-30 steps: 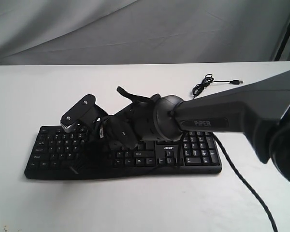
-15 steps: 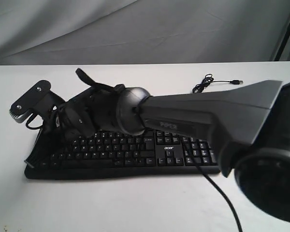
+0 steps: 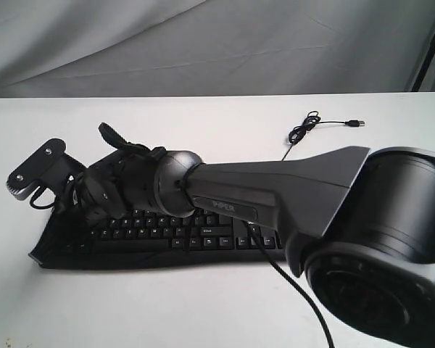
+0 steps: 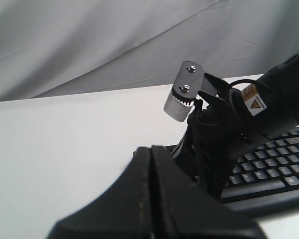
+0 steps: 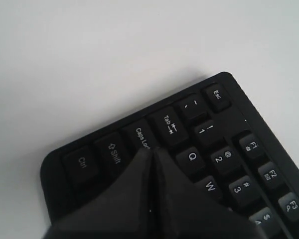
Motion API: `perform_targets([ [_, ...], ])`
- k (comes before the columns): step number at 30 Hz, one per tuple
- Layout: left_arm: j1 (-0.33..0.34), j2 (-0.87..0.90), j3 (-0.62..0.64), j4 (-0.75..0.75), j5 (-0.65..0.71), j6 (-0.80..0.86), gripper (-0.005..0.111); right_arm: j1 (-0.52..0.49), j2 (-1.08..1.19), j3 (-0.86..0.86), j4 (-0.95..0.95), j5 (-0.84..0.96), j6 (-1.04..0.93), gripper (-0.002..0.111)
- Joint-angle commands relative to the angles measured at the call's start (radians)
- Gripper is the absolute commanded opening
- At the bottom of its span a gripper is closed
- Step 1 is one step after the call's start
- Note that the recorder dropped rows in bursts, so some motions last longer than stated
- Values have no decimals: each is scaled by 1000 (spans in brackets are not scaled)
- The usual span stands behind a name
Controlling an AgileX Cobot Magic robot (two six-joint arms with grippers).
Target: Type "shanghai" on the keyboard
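Keyboard (image 5: pixel 224 149) legends: Ctrl, Shift, Tab, Esc

Right end of keyboard (image 3: pixel 159 230) (exterior view) behind right arm (image 3: pixel 275 192)

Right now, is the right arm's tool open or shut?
Shut: the right tool has its black fingers pressed together, no gap.

The exterior camera overlooks the wide black plastic keyboard (image 3: pixel 167 232) from afar, while both wrist cameras face one shared end of it, near beyond the black left fingers (image 4: pixel 139 199) and just under the black right fingers (image 5: pixel 134 199).
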Motion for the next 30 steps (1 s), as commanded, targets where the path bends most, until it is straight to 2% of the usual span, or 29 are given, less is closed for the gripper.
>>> perform_targets([
  [1,-4,-3,4,1,-5,-3,0,-9,-1,-7,8,-14,-9,0],
  [22,-4,-3,4,1,-5,-3,0,-23,41,-7,17,0,-16,0],
  [28,-4,-3,4,1,-5,-3,0,-26,-34,2,-20,39,-14,0],
  [30,-4,-3,4,1,-5,-3,0,-26,-97,63,-53,37,-4,0],
])
